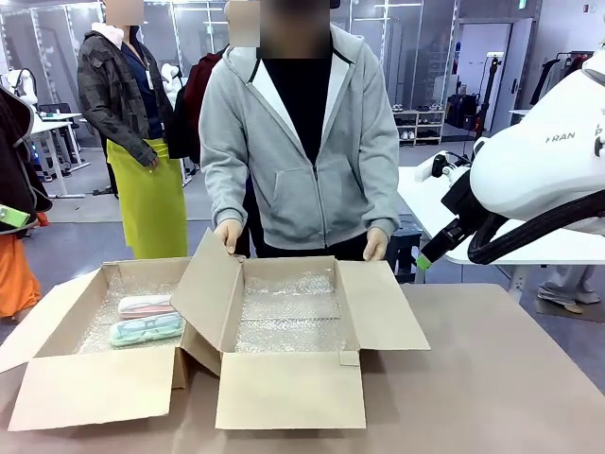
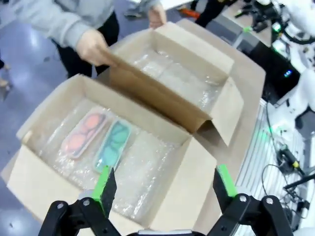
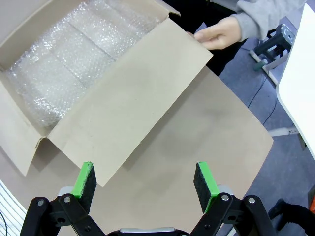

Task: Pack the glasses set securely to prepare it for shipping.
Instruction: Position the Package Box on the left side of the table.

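Standing at the far side of the table (image 1: 492,378), a person in a grey hooded jacket (image 1: 302,151) has both hands on the right-hand cardboard box (image 1: 293,331): one hand (image 1: 230,235) pinches the top edge of that box's raised flap between thumb and fingers, and the other hand (image 1: 376,244) rests loosely curled on the far rim near the opposite flap. Neither hand carries anything loose. The two open boxes sit side by side, touching, both lined with bubble wrap (image 1: 288,317). The left-hand cardboard box (image 1: 90,378) holds the glasses set: the pink case (image 1: 146,305) lies farther from the robot and the mint-green case (image 1: 146,330) just beside it on the near side, the two parallel and close together on the wrap. In the left wrist view coloured rounded shapes show through both translucent lids, too blurred to make out. The right-hand box shows nothing but its wrap lining. The left gripper (image 2: 165,189) hangs high, off to the left of the left-hand box, with its jaws spread wide and nothing between them. The right gripper (image 3: 146,179) hangs over bare tabletop beside the outer flap of the right-hand box, likewise spread wide and unloaded; in the front view that arm is cut off at the picture's right edge
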`<state>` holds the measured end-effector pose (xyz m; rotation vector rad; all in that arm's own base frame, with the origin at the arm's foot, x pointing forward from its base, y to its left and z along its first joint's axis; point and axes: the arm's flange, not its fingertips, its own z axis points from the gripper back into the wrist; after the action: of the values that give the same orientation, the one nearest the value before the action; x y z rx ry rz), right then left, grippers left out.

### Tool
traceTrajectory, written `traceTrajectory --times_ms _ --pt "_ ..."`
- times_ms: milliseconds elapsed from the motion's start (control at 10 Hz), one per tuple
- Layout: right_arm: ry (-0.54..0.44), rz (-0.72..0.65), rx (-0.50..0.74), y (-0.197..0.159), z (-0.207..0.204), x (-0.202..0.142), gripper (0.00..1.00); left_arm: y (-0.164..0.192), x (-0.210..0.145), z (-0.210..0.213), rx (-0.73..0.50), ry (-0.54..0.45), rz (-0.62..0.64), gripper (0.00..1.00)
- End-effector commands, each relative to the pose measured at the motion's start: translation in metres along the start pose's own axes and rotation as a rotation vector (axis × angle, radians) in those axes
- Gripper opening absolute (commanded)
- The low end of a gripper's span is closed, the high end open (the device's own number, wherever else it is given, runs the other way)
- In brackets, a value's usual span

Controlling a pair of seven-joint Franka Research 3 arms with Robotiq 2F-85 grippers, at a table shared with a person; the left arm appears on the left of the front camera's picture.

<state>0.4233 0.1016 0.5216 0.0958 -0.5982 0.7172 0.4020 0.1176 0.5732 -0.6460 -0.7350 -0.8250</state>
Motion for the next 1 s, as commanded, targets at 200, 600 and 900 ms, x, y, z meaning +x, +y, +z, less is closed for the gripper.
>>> traceTrajectory --times_ms 200,600,900 --pt "0.013 -0.018 -0.002 0.003 0.000 0.003 1.00 -0.051 0.017 -0.038 -0.006 0.093 -0.157 1.00" --pt "0.013 -0.018 -0.002 0.003 0.000 0.003 1.00 -0.055 0.025 -0.046 -0.043 0.109 -0.158 1.00" --pt "0.013 -0.018 -0.002 0.003 0.000 0.003 1.00 -0.055 0.025 -0.046 -0.043 0.109 -0.158 1.00"
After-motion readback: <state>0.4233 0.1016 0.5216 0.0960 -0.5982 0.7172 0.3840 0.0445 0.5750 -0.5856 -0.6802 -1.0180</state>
